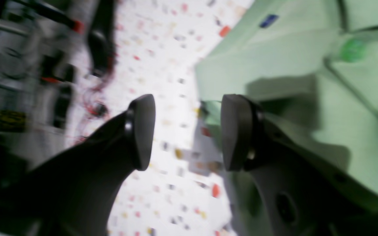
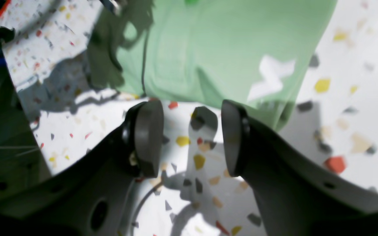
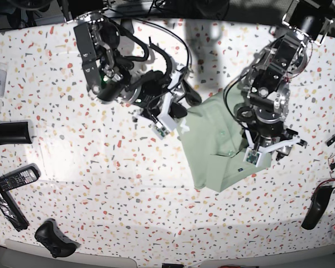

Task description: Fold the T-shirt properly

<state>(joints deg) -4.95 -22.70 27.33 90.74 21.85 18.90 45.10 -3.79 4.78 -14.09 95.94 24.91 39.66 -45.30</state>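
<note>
The T-shirt (image 3: 220,148) lies right of centre in the base view as a narrow, slightly rumpled rectangle, apparently mostly folded with perhaps tidying left, while the left gripper (image 1: 187,132) and right gripper (image 2: 191,139) both gape, holding nothing.

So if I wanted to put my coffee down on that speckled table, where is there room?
The widest bare stretch of table lies left of the T-shirt, right of the remote and above the game controller. The strip below the shirt is free too. Around both arms and the shirt it is crowded.
</note>
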